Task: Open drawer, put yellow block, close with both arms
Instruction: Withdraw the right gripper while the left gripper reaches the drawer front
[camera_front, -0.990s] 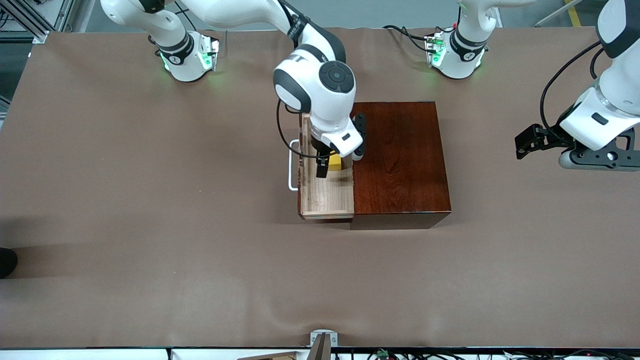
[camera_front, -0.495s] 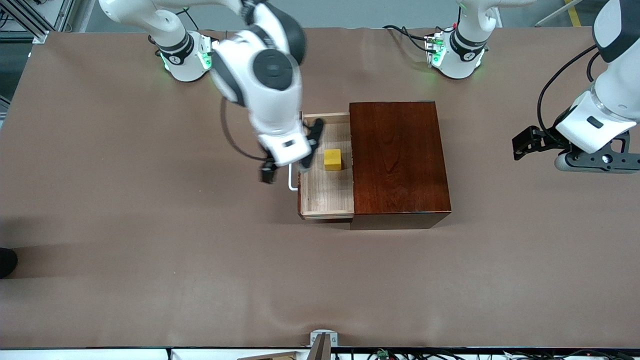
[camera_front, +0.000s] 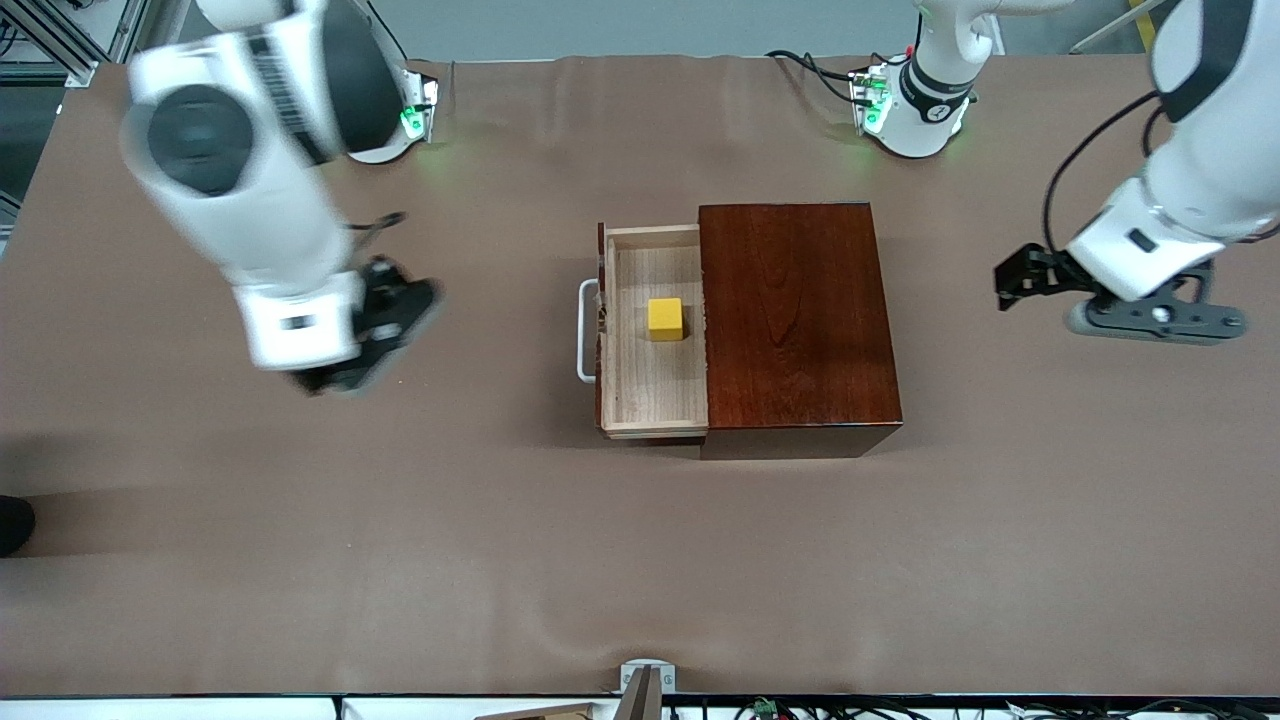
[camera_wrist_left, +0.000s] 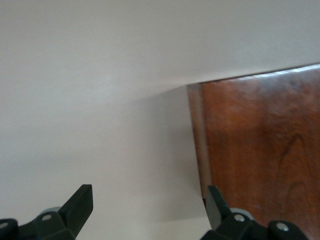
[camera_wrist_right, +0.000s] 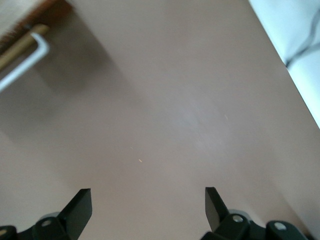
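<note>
Yellow block (camera_front: 665, 319), a small bright cube, sits on the floor of the light-wood drawer tray (camera_front: 655, 385), which stands pulled out of the glossy dark reddish-brown wooden box (camera_front: 797, 320) toward the right arm's end of the tabletop (camera_front: 640, 560). The drawer's white U-shaped bar handle (camera_front: 584, 331) faces that end. My right gripper (camera_front: 345, 372) hangs over bare tabletop well apart from the handle, fingers (camera_wrist_right: 80, 207) spread and holding nothing. My left gripper (camera_front: 1012, 283) hovers over the tabletop near the box's closed end, fingers (camera_wrist_left: 80, 205) likewise spread and empty. With the block in, I judge closing is the step in hand. I would brace the box's end with the left gripper, then push squarely on the drawer front with the right, slowly, so the box does not slide or the tray jam.
</note>
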